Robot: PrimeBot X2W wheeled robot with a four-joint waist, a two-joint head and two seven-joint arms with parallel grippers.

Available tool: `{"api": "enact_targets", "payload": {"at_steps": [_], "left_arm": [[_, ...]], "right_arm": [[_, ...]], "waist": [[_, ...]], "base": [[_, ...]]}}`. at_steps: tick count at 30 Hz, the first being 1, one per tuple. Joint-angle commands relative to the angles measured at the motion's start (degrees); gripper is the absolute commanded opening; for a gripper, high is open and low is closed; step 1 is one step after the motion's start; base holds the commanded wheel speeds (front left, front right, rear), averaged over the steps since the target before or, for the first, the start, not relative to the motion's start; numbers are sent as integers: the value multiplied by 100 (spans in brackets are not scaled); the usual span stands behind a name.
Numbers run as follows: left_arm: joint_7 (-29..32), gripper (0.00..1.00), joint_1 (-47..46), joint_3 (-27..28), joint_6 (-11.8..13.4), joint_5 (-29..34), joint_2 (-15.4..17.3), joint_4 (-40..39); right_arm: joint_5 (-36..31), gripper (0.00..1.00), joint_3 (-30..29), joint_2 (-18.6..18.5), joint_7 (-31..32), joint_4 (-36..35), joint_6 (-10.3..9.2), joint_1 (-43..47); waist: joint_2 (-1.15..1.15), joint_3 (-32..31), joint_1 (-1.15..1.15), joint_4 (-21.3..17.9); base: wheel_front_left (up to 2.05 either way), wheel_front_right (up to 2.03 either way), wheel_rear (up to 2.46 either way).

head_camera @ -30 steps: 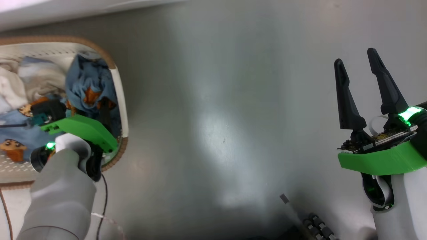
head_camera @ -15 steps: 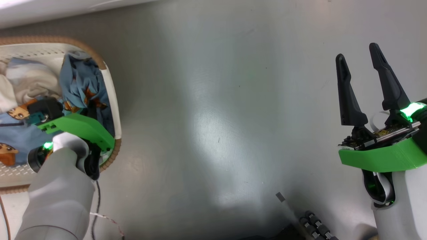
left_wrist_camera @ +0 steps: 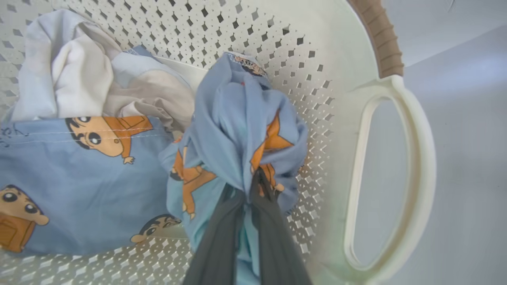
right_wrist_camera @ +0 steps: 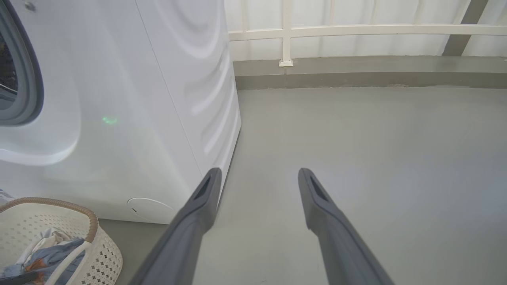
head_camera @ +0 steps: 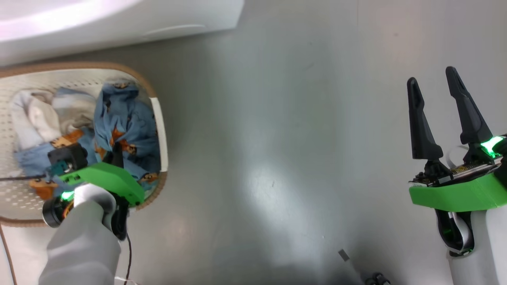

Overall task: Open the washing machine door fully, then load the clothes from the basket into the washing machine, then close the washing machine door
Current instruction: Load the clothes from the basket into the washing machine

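The head view's left edge cuts the basket point(head_camera: 160, 134), and the washer point(head_camera: 119, 19) is a glare-washed strip at its top. The tips of the left hand point(left_wrist_camera: 256, 178) are buried in a fold of blue cloth point(left_wrist_camera: 237, 118). The right wrist view crops the washer's gasket point(right_wrist_camera: 31, 79); the drum point(right_wrist_camera: 4, 67) behind is too dark to read.

The basket point(head_camera: 160, 130), cream-white with perforated walls and a brown woven-look rim, sits at the left of the head view. It holds the clothes point(left_wrist_camera: 237, 118): one light blue printed piece bunched upright beside the handle end, another lying flat at lower left, and white pieces at upper left. The washing machine point(right_wrist_camera: 119, 99), white and boxy, stands just behind the basket.
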Motion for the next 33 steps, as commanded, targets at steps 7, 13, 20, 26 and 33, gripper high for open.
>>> {"api": "enact_targets", "payload": {"at_steps": [7, 13, 20, 26, 33], "left_arm": [[-70, 0, 868, 335, 154, 381, 237, -1157], [-71, 0, 1480, 710, 250, 813, 223, -2180], [-71, 0, 2002, 1047, 305, 1306, 166, -3164], [-72, 0, 2459, 1240, 315, 1784, 120, -4091], [-72, 0, 2954, 1370, 342, 2186, 130, -5139]], "right_arm": [[-15, 100, 37, -19, -27, -26, 51, 518], [-26, 100, 19, -20, -27, 73, 51, 706], [-58, 100, -6, 3, -27, 166, 51, 921], [-108, 100, -31, 72, -27, 261, 51, 1148], [-148, 100, -9, 144, -27, 367, 51, 1331]], "waist": [[0, -844, 1, 451], [0, -1352, 1, 570], [0, -1818, 1, 645], [0, -2241, 1, 686], [0, -2657, 1, 692]], "base": [[0, 0, 0], [0, 0, 0], [0, 0, 0], [0, 0, 0], [0, 0, 0]]}}
